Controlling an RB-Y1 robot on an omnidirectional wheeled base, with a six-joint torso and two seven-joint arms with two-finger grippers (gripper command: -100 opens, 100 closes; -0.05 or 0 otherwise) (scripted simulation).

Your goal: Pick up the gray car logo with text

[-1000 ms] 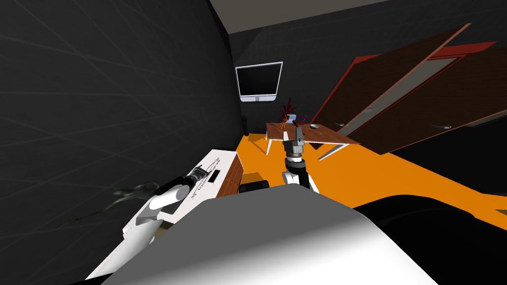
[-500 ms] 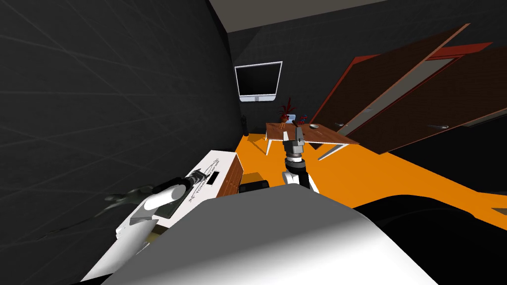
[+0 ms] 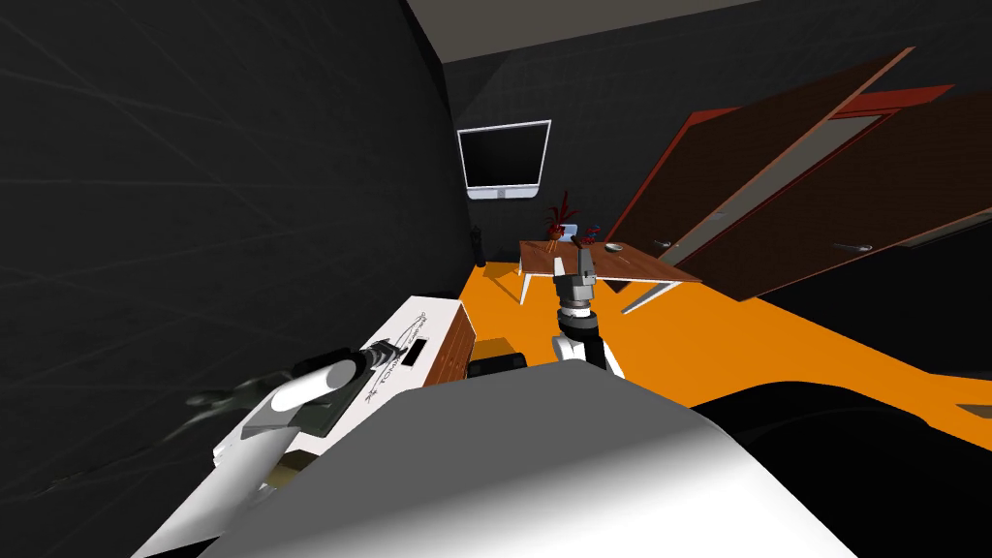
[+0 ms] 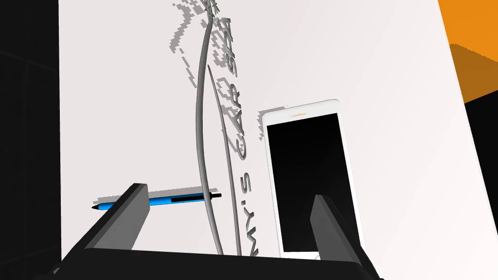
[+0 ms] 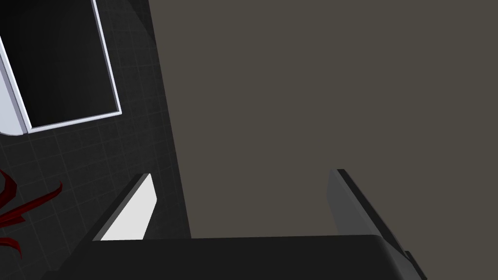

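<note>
The left gripper point(image 4: 228, 218) stands open above the white counter point(image 4: 399, 97), with nothing between its fingers. The gray car logo point(image 4: 198, 126), thin curved lines beside lettering that reads "CAR SPA", lies flat along the middle of the counter, and its near end runs between the fingers. A white phone point(image 4: 309, 180) lies just beside it, toward the counter's floor-side edge. A blue pen point(image 4: 165, 200) lies toward the wall-side edge, its clip end crossing the logo's curve. The right gripper point(image 3: 584, 254) is raised and open, clear of the counter.
</note>
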